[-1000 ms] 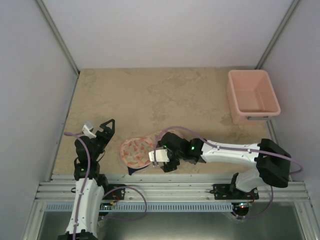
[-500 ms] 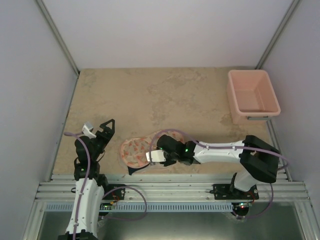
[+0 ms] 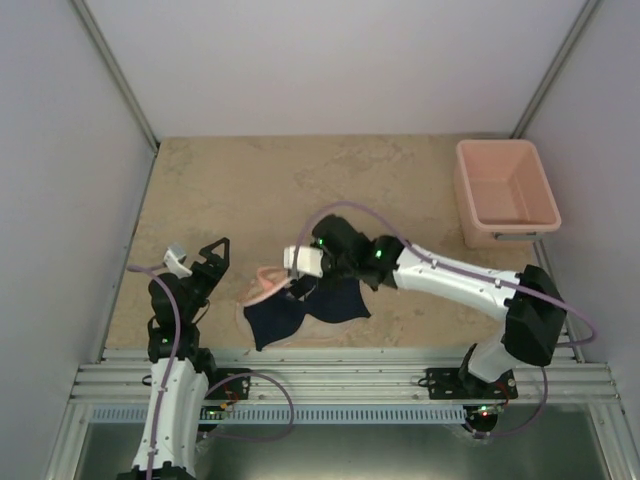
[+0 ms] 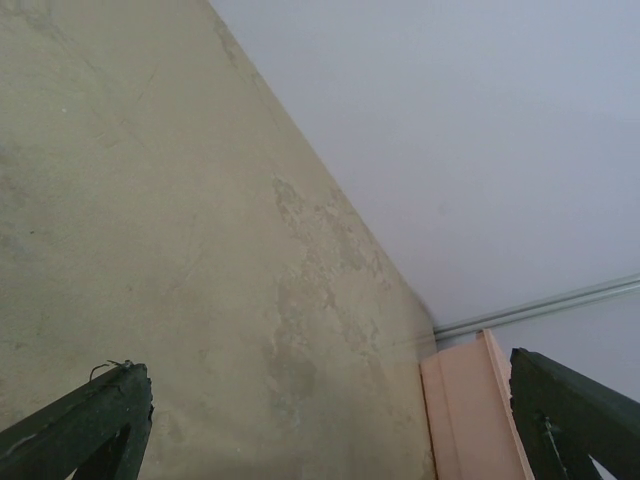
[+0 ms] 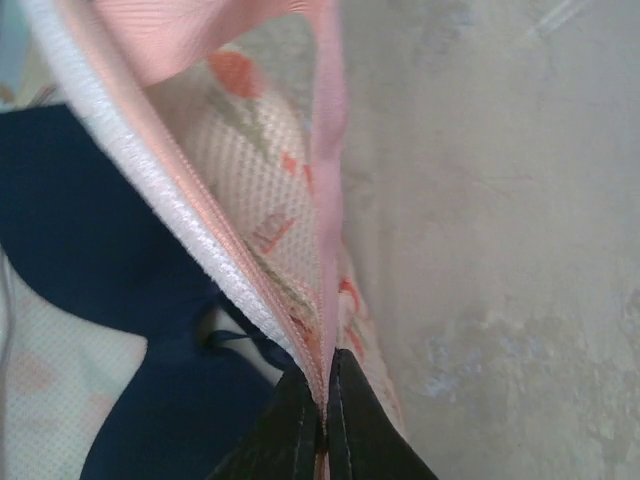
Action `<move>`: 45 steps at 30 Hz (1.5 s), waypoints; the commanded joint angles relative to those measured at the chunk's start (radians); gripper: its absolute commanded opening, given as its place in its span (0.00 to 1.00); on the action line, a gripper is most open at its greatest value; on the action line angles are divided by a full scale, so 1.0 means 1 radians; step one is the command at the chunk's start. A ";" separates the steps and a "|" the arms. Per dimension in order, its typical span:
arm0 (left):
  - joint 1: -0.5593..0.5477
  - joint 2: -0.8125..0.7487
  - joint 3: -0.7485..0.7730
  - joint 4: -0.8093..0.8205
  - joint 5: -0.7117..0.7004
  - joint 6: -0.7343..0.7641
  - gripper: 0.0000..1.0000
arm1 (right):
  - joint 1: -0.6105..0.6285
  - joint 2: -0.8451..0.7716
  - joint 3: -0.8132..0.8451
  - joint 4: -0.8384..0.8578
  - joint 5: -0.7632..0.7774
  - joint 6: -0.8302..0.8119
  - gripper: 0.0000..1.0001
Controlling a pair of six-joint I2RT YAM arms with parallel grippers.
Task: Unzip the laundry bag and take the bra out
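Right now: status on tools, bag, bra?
Right tool shut on laundry bag flap edge, flap raised. Left tool open, apart. Bra exposed, not out yet. Nothing in the way.

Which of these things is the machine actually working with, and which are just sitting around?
In the job: laundry bag, navy bra, right end effector pinching the bag's pink edge.
Just lying about: pink tub at the far right, left end effector, open.

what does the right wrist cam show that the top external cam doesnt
Only the right wrist view: the right pincer shut on the pink trim of the laundry bag. Only the top view: the open left pincer apart from the bag, and the pink tub far right. Both: the navy bra exposed in the opened bag.
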 commanded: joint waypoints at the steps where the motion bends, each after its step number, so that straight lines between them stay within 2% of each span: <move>1: 0.006 -0.018 -0.004 0.059 0.042 0.026 0.99 | -0.134 0.066 0.168 -0.244 -0.228 0.148 0.00; 4: 0.006 -0.019 -0.003 0.081 0.065 0.031 0.99 | -0.233 0.102 0.232 -0.259 -0.358 0.156 0.01; 10: 0.005 -0.017 -0.002 0.072 0.064 0.036 0.99 | -0.334 0.297 0.403 -0.262 -0.389 0.076 0.01; 14: 0.006 -0.013 -0.004 0.067 0.063 0.032 0.99 | -0.391 0.452 0.550 -0.336 -0.386 0.035 0.01; 18: 0.006 -0.012 -0.007 0.067 0.061 0.028 0.99 | -0.445 0.548 0.641 -0.308 -0.403 0.056 0.06; 20: 0.006 -0.010 -0.007 0.064 0.059 0.027 0.99 | -0.457 0.575 0.658 -0.257 -0.390 0.074 0.15; 21: 0.006 -0.010 -0.007 0.064 0.059 0.028 0.99 | -0.461 0.584 0.661 -0.228 -0.370 0.090 0.23; 25: 0.005 -0.010 -0.007 0.061 0.056 0.029 0.99 | -0.470 0.603 0.698 -0.130 -0.134 0.214 0.76; 26: 0.006 -0.010 -0.007 0.061 0.056 0.029 0.99 | -0.479 0.600 0.719 -0.126 -0.078 0.254 0.94; 27: 0.006 -0.010 -0.007 0.061 0.054 0.029 0.99 | -0.492 0.591 0.739 -0.124 -0.029 0.290 0.97; 30: 0.006 -0.013 -0.009 0.059 0.054 0.029 0.99 | -0.543 0.518 0.754 -0.118 0.008 0.365 0.98; 33: 0.006 -0.017 -0.010 0.058 0.051 0.028 0.99 | -0.607 0.409 0.676 -0.091 0.017 0.403 0.98; 40: 0.006 -0.034 -0.012 0.055 0.049 0.023 0.99 | -0.905 0.272 0.545 -0.169 0.099 0.514 0.97; 43: 0.006 -0.039 -0.014 0.054 0.049 0.021 0.99 | -1.031 0.241 0.497 -0.160 0.089 0.526 0.93; 45: 0.006 -0.040 -0.014 0.055 0.048 0.022 0.99 | -1.116 0.236 0.473 -0.151 0.070 0.541 0.82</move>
